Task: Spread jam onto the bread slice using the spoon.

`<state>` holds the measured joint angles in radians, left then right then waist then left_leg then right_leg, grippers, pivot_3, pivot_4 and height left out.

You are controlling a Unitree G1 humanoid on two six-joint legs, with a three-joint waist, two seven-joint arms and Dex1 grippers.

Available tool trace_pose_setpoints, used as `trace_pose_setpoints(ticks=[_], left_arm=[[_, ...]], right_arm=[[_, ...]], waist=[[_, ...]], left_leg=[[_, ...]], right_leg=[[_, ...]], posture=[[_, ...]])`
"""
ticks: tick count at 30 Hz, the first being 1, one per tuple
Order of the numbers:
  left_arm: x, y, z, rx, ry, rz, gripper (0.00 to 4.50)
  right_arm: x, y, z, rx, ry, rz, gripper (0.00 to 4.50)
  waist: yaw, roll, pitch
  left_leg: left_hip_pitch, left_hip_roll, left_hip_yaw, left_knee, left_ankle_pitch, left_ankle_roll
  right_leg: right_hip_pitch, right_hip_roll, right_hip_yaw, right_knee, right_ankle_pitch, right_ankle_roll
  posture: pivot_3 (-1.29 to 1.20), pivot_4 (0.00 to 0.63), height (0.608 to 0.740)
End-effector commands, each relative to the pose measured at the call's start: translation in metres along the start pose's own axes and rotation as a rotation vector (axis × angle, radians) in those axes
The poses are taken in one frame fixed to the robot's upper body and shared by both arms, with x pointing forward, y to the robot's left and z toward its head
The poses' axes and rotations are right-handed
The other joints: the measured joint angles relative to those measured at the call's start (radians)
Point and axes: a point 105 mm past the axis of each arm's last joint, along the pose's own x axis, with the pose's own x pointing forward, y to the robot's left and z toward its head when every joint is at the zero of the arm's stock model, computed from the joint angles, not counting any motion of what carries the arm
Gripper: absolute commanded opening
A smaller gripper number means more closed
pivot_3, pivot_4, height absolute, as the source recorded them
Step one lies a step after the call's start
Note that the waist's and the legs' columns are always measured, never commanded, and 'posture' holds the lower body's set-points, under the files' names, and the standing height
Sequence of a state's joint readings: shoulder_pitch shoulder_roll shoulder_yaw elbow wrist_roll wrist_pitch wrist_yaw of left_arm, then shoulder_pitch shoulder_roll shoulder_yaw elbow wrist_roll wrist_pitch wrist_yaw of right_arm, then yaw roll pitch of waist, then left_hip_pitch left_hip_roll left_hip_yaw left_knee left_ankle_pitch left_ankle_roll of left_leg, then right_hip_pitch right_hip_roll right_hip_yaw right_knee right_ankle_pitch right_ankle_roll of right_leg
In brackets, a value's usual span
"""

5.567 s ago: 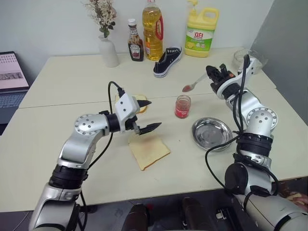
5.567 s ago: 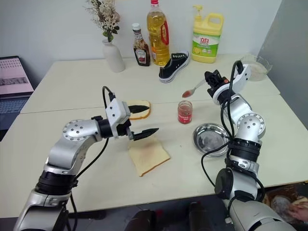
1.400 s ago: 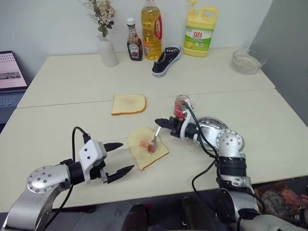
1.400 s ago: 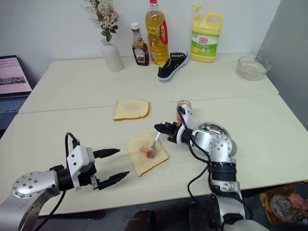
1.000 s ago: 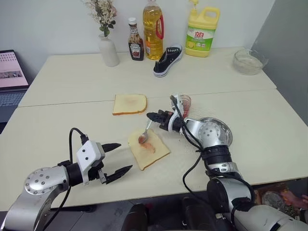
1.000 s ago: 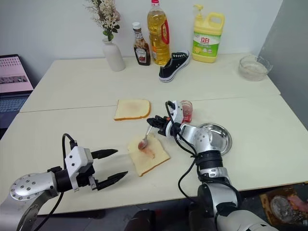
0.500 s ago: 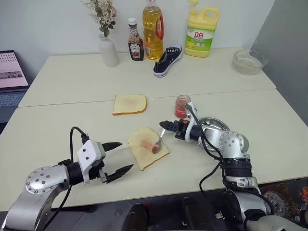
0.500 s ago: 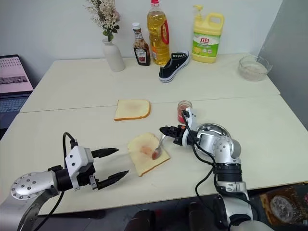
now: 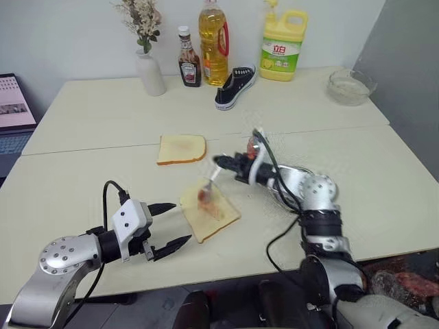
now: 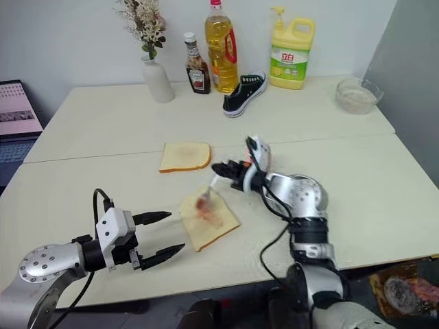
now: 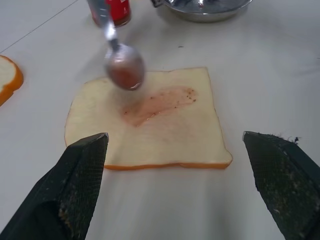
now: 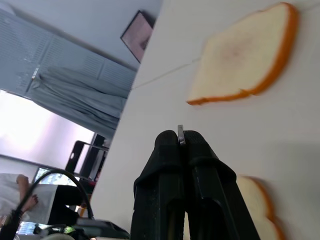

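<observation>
Your right gripper [image 10: 221,168] clamps the spoon [image 11: 121,64] above the bread slice [image 11: 150,120] (jam-smeared); left gripper [image 9: 170,223] gapes empty.

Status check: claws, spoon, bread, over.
Right claw shut on spoon, bowl above bread slice. Left claw open, empty. Thin jam smear mid-slice. Nothing blocking.

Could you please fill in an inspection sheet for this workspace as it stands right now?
Surface: pale table, seam across the middle.
Job's things: bread slice with a thin red smear; spoon above it, bowl coated red; jam behind.
Clutter: second bread slice, steel dish, shoe, bottles, vase, glass bowl.
End effectors: left end effector open, empty; right end effector shut on spoon.
Cables: black cable on left arm.
Surroundings: laptop at left.
</observation>
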<state>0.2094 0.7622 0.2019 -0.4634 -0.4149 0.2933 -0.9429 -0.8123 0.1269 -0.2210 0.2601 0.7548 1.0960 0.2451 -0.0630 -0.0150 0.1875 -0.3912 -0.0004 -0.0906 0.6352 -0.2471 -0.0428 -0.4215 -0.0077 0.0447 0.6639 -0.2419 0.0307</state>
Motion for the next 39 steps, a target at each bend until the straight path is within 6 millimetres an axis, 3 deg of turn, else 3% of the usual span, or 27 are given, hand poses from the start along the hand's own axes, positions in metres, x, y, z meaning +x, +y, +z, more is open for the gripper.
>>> trace_pose_setpoints(ticks=[1,7,12,19,23,26,30,32,35,39], left_arm=[[-0.002,0.0,0.008,0.041,-0.015,0.01,4.5],[-0.003,-0.001,0.007,0.038,-0.012,0.019,4.5],[-0.001,-0.001,0.007,0.036,-0.015,0.017,4.5],[0.003,0.001,0.008,0.039,-0.024,0.002,4.5],[0.012,0.002,0.016,0.043,-0.046,-0.026,4.5],[0.017,-0.001,0.025,0.032,-0.055,-0.07,4.5],[0.051,-0.006,0.073,0.087,-0.137,-0.206,4.5],[0.066,-0.012,0.086,0.114,-0.16,-0.246,4.5],[0.09,-0.023,0.096,0.175,-0.172,-0.294,4.5],[0.114,-0.028,0.094,0.233,-0.15,-0.311,4.5]], right_arm=[[0.006,-0.006,-0.002,0.0,-0.008,-0.004,0.03],[-0.014,-0.03,-0.01,-0.024,0.026,-0.06,0.03],[-0.04,-0.033,-0.01,-0.039,0.041,-0.076,0.03],[-0.062,-0.019,-0.005,-0.066,0.043,-0.07,0.03],[-0.083,0.007,0.026,-0.138,-0.096,-0.058,0.03],[-0.101,0.011,0.036,-0.184,-0.149,-0.089,0.03],[-0.158,0.006,0.07,-0.238,-0.353,-0.241,0.03],[-0.176,0.003,0.077,-0.25,-0.414,-0.298,0.03],[-0.201,-0.01,0.08,-0.243,-0.486,-0.407,0.03],[-0.226,-0.025,0.081,-0.187,-0.588,-0.488,0.03]], waist=[[0.008,0.0,0.0],[0.009,0.0,0.0],[0.007,0.0,0.0],[0.006,0.0,0.0],[0.007,0.0,0.0],[0.013,0.0,0.0],[0.032,0.0,0.0],[0.032,0.0,0.0],[0.025,0.001,-0.001],[0.011,0.001,-0.001]], left_leg=[[0.0,-0.001,-0.001,0.0,0.0,0.0],[-0.001,-0.003,0.0,0.0,0.0,0.0],[-0.001,-0.002,0.0,0.0,0.0,0.0],[-0.001,-0.001,0.0,0.0,0.0,0.0],[-0.001,-0.001,0.0,0.0,0.0,0.0],[-0.002,-0.002,-0.002,0.002,0.0,0.0],[-0.006,-0.003,-0.005,0.006,0.0,0.0],[-0.007,-0.004,-0.006,0.01,0.0,0.0],[-0.005,-0.005,-0.003,0.009,0.0,0.0],[-0.005,-0.003,-0.001,0.007,0.0,0.0]], right_leg=[[0.0,0.0,0.0,0.0,0.0,0.0],[0.0,-0.003,0.0,-0.001,0.0,0.0],[0.0,-0.002,0.0,0.0,0.0,0.0],[0.0,-0.001,0.0,0.0,0.0,0.0],[0.0,-0.001,0.0,0.0,0.0,0.0],[0.0,-0.001,-0.001,-0.001,0.0,0.0],[0.0,-0.001,-0.004,0.0,0.0,0.001],[0.001,-0.001,-0.004,0.0,-0.002,0.005],[0.002,-0.003,-0.001,-0.001,-0.002,0.006],[0.001,-0.001,0.001,0.0,0.0,0.001]], posture=[[0.0,0.15,0.74],[0.0,0.15,0.74],[0.0,0.15,0.74],[0.0,0.15,0.74],[0.0,0.15,0.74],[0.0,0.15,0.74],[0.0,0.15,0.74],[0.0,0.15,0.74],[0.0,0.15,0.74],[0.0,0.15,0.74]])
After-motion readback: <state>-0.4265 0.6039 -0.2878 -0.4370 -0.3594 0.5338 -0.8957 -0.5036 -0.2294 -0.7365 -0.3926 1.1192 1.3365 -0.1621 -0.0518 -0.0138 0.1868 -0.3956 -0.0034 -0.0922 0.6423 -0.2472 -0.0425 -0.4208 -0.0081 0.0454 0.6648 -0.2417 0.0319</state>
